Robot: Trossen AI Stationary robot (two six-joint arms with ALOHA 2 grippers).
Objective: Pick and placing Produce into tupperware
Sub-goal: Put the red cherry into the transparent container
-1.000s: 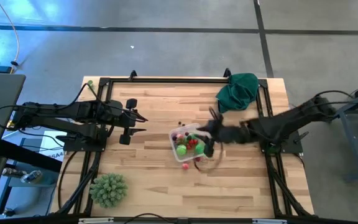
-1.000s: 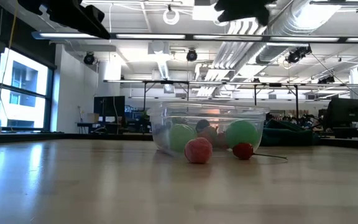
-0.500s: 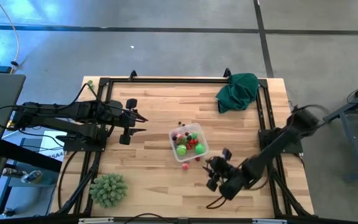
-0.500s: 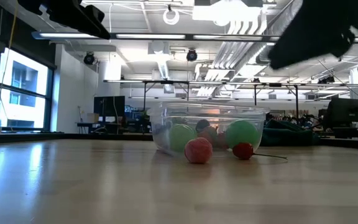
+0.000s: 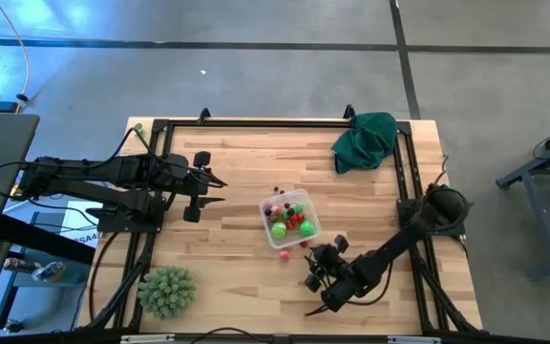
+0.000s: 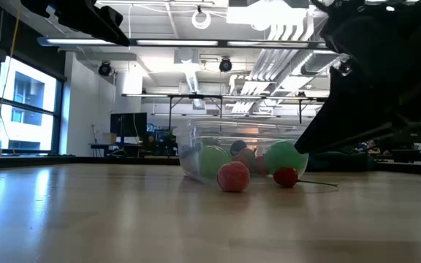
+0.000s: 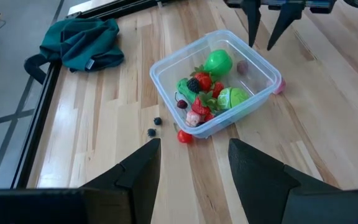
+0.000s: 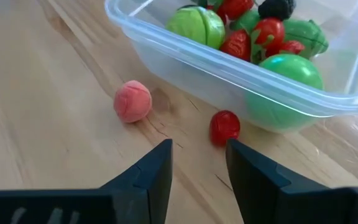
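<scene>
The clear tupperware [image 5: 290, 221] stands mid-table and holds green and red produce [image 8: 247, 37]. A pink ball [image 8: 132, 101] and a red cherry [image 8: 224, 126] lie on the wood against its near side. Two dark berries [image 7: 155, 126] and a red piece [image 7: 184, 136] lie by its far side. My right gripper [image 8: 197, 168] is open and empty, low over the table on the near-right side of the box [image 5: 317, 258], pointing at the cherry. My left gripper [image 5: 215, 189] is open and empty, above the table left of the box.
A dark green cloth [image 5: 365, 139] lies at the far right corner. A spiky pale-green ball [image 5: 167, 290] sits at the near left corner. Black frame rails run along the table's left, right and far edges. Bare wood lies between the box and the near edge.
My right gripper has swung from above the tupperware toward the table's near edge and come down. It has turned so that its fingers point back at the box's near side. The box and the produce have stayed in place.
</scene>
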